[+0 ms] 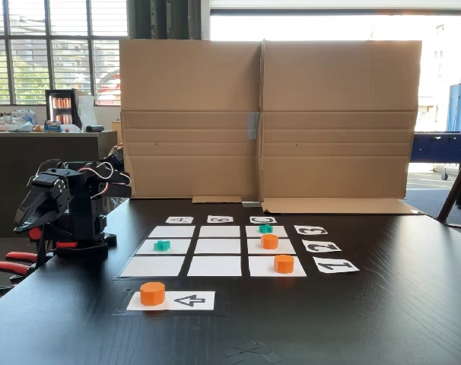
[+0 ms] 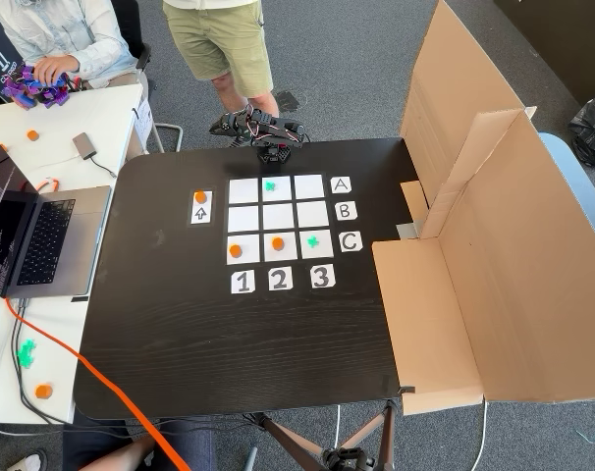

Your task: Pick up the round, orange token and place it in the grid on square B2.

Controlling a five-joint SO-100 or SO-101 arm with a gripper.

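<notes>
An orange token (image 1: 152, 293) (image 2: 200, 197) stands on the white arrow card (image 1: 189, 300) (image 2: 200, 213), just outside the grid (image 1: 171, 231) (image 2: 244, 190). Two look-alike orange tokens sit on squares C2 (image 1: 269, 241) (image 2: 277, 242) and C1 (image 1: 284, 263) (image 2: 236, 250). Teal tokens lie on C3 (image 1: 265, 228) (image 2: 313, 240) and A2 (image 1: 162, 245) (image 2: 270, 185). Square B2 (image 1: 219, 245) (image 2: 277, 215) is bare. My black arm is folded at the table edge, well away from the tokens. Its gripper (image 1: 21, 224) (image 2: 222, 125) reads as one dark wedge, shut and holding nothing.
A tall cardboard wall (image 1: 268, 114) (image 2: 494, 255) closes off the far side of the black table (image 1: 383, 319) (image 2: 229, 343). Red clamps (image 1: 10, 262) grip the table edge by the arm. A laptop (image 2: 32, 235), loose tokens, an orange cable and two people are nearby.
</notes>
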